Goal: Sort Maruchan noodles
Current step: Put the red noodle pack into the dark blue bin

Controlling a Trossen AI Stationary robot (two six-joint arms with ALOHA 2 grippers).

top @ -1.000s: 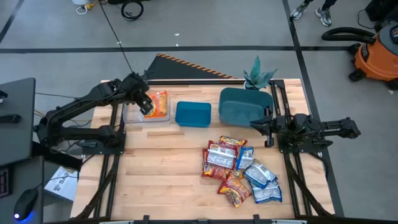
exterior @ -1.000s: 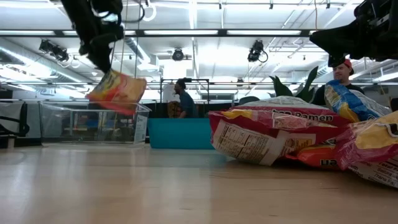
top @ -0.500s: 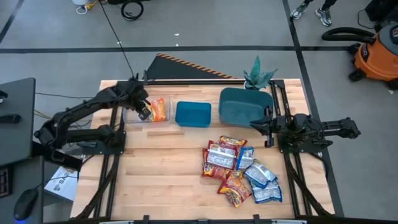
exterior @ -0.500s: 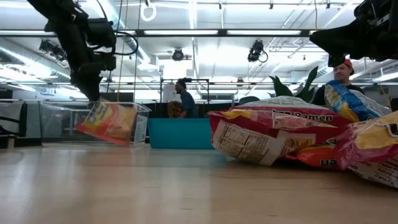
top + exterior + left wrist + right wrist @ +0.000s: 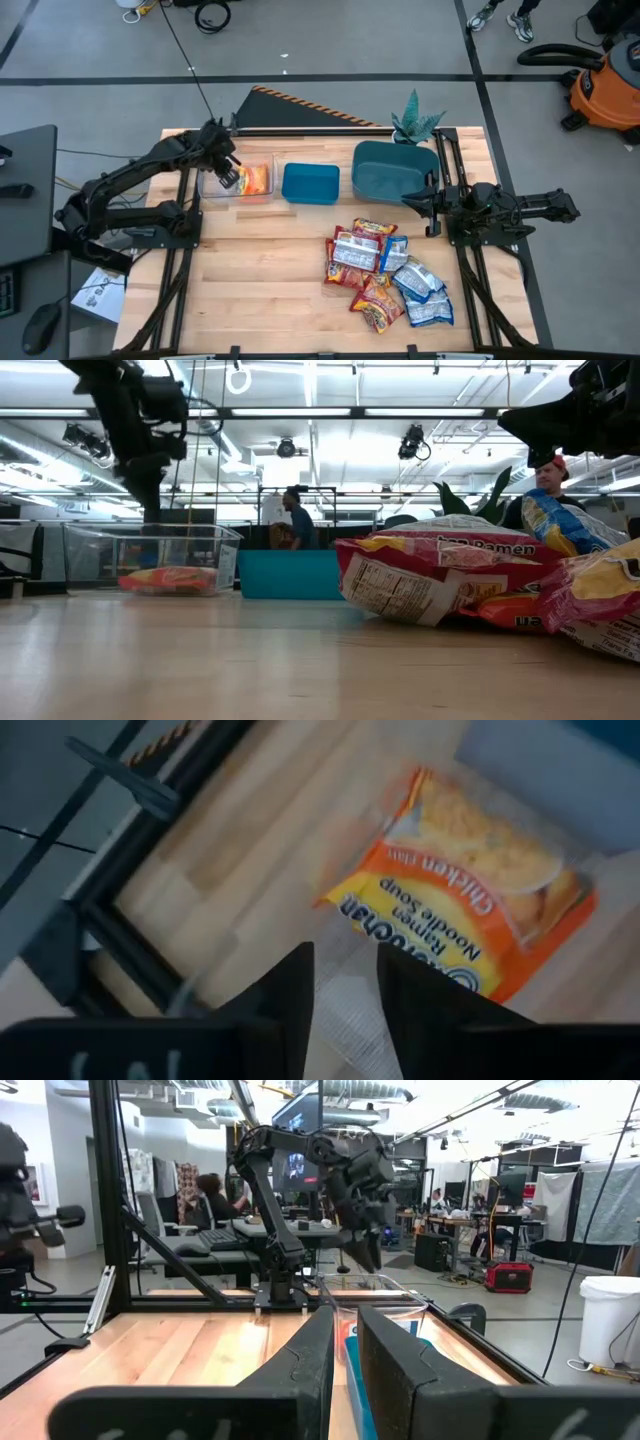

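An orange-yellow Maruchan noodle packet [image 5: 470,890] lies flat on the floor of the clear bin [image 5: 210,185] at the table's far left; it also shows in the low view [image 5: 168,577]. My left gripper [image 5: 345,975] hangs open just above the bin [image 5: 229,177], with nothing between its fingers. A pile of several red-silver, blue-white and orange Maruchan noodles [image 5: 385,272] lies on the table's right half. My right gripper [image 5: 430,205] waits by the right edge, its fingers slightly open.
A small blue bin [image 5: 310,183] and a larger teal bin [image 5: 392,170] stand in a row to the right of the clear bin. A small plant [image 5: 415,120] is behind the teal bin. Bare wood lies near the front left. People sit in the room beyond.
My left gripper has carried the orange packet down into the clear bin and let it go. The packet, which hung tilted below the fingers, has dropped and now lies flat on the bin's floor. The right arm has kept still.
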